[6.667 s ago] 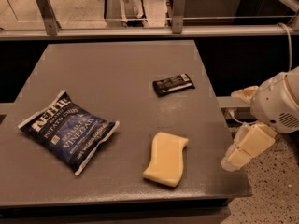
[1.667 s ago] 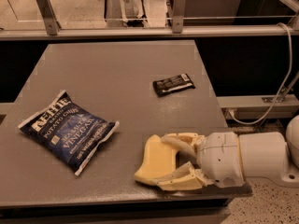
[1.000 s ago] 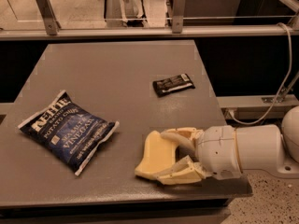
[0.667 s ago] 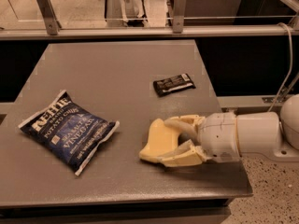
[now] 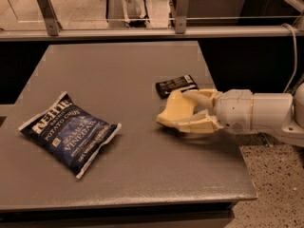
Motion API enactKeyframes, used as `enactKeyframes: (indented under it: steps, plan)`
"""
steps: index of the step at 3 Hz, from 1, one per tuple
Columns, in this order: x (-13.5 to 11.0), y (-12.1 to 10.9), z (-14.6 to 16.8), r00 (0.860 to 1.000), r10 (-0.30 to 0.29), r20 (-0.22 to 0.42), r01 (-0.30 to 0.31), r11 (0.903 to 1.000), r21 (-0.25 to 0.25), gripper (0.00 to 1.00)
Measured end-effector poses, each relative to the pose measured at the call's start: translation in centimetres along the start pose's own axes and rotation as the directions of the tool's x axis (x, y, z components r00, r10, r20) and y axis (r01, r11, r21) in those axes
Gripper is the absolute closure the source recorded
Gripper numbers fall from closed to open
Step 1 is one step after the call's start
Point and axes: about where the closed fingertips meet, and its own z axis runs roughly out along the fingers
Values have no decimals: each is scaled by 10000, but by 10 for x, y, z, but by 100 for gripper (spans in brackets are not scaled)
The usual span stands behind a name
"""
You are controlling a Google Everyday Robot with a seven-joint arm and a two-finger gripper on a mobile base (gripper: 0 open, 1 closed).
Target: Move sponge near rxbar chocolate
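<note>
Sponge [image 5: 172,109] sits clamped in the pincer [image 5: 185,112], which reaches in from 3 o'clock on the end of a thick white arm [image 5: 259,112] that crosses the right edge of the surface [image 5: 118,70]. The pincer is closed on the pale yellow block: one cream finger runs over the top of it, at about 1 o'clock from the sponge's middle, and the other runs under it, at about 5 o'clock, so the foam is pinched between the two. The sponge is tilted, its free end pointing toward 9 o'clock and dipping low, and its top corner raised toward 12 o'clock. A soft shadow lies on the surface below the lower finger, and the sponge looks to be held just off the grey top rather than lying flat on it, though whether its lowest tip touches cannot be told. The rxbar chocolate [image 5: 176,84], a small black wrapper with pale lettering, lies flat at about 12 o'clock from the sponge and just beside it; the upper finger comes close to the wrapper's near right corner, and whether the two touch cannot be told. Well apart from both, at roughly 8 o'clock from the sponge, a dark blue Kettle chips bag [image 5: 69,134] lies flat and slanted on the left half of the surface. A metal rail [image 5: 142,32] runs along the far side at 12 o'clock, and speckled floor [image 5: 278,189] shows past the surface's right corner at 4 o'clock.
</note>
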Motion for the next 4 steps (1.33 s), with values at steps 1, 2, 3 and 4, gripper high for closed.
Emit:
enactKeyframes:
  steps: [1,2,3,4]
  plan:
    - [-2,-37,-8,9999,-111,54,107,9971,755,100]
    - [5,-64,-13,9992,-21,-402,78,9898,1421,100]
    - [13,-83,-16,9966,109,-817,51,9813,1925,100]
    - [23,-96,-21,9920,350,-1212,-62,9732,2298,100]
